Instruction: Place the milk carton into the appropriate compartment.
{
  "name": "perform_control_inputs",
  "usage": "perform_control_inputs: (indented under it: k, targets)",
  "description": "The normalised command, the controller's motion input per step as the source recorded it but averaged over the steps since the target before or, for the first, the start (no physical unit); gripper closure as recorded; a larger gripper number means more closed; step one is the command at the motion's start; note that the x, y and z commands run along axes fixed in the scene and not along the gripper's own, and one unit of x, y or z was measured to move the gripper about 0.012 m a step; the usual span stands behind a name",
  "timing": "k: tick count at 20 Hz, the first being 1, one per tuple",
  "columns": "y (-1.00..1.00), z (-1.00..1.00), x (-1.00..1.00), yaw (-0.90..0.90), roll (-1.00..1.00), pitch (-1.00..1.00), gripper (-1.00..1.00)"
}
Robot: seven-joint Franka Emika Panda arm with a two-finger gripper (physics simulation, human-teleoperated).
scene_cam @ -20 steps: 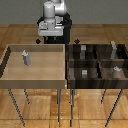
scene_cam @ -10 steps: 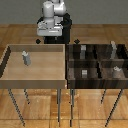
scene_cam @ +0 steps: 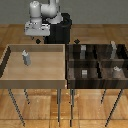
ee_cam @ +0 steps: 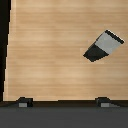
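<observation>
The milk carton, small, pale grey-white with a peaked top, stands upright in the light wooden bin on the exterior view's left. It also shows in the wrist view, seen from above on the bin floor. My gripper hangs above the bin's back edge, higher than the carton and a little behind it. In the wrist view the gripper is open and empty, with its two fingertips wide apart.
A dark bin with four compartments stands on the exterior view's right. Its compartments hold a small grey cube, a tall slim grey box and other small grey items. The robot's black base stands behind the bins.
The arm has moved toward the exterior view's left, over the wooden bin's back edge. The carton has not moved.
</observation>
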Motion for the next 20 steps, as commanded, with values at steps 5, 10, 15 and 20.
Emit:
perform_control_inputs:
  k: [5, 10, 15, 20]
  targets:
    - [-0.40, 0.00, 0.00, -0.03, 0.00, 0.00, -1.00]
    - [0.00, 0.00, 0.00, -0.94, 0.00, 0.00, -1.00]
    - [0.00, 0.00, 0.00, -0.73, 0.00, 0.00, -1.00]
    - [0.00, 0.00, 0.80, 0.00, 0.00, 0.00, -1.00]
